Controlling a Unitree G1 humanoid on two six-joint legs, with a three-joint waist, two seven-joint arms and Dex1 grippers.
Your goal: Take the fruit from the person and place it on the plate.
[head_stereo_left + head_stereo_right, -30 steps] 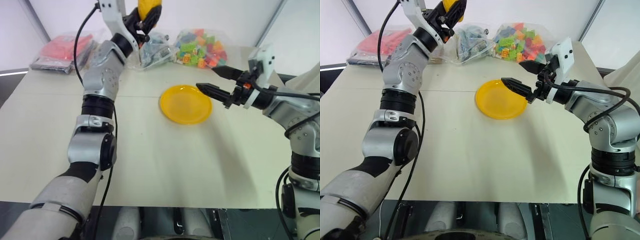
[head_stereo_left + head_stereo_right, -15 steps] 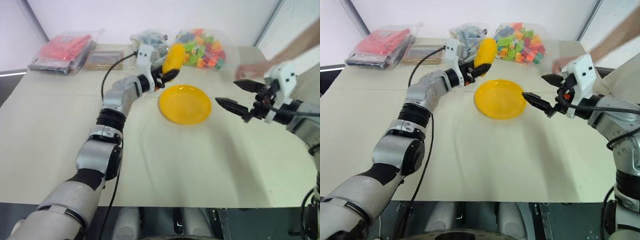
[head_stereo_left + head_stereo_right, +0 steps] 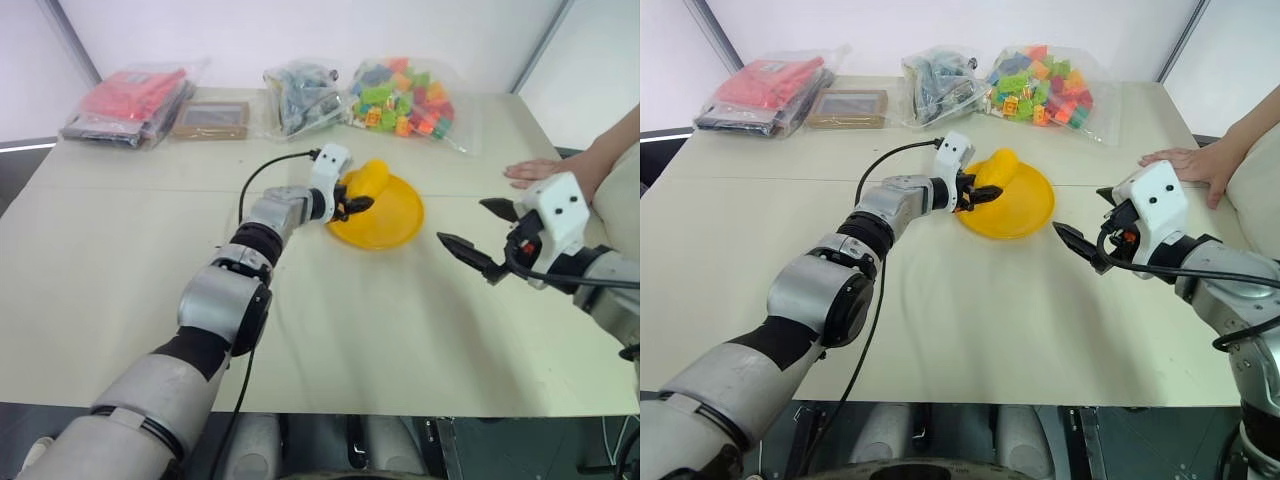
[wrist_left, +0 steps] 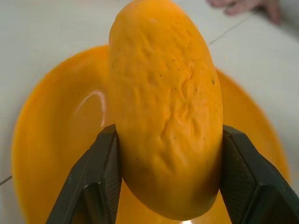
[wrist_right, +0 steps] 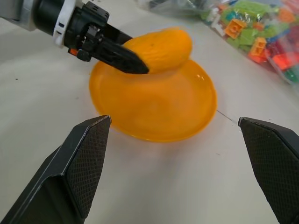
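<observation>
fruit: one, yellow-orange, oblong (image 4: 166, 107), skin slightly wrinkled with small dark specks. Sits over the plate's far-left part, pinched between the left gripper's two black fingers; can't tell if its underside touches the plate.
plate: one, round bright yellow (image 3: 398, 213), on the table (image 3: 120, 260) right of centre. Flat in the head views, no edge raised.
left gripper: (image 3: 358, 203) clenched on the fruit, one finger on each side of it, pointing across the plate's left rim.
right gripper: (image 3: 482, 228) spread wide, holding nothing, hovering over bare table to the right of the plate and apart from it.
person: one hand (image 3: 535, 172) lying flat on the table's right edge, forearm leading off to the right. Well apart from the plate, empty.
bags at far edge: three. Multicoloured blocks (image 3: 405, 97), grey parts (image 3: 303, 93), red items (image 3: 130, 98).
flat item: one brown-faced rectangle (image 3: 210, 119) between the red bag and the grey bag.
writing/brands: nothing readable on any bag, the plate or the grippers.
cable: one black lead (image 3: 262, 175) looping off the left wrist.
</observation>
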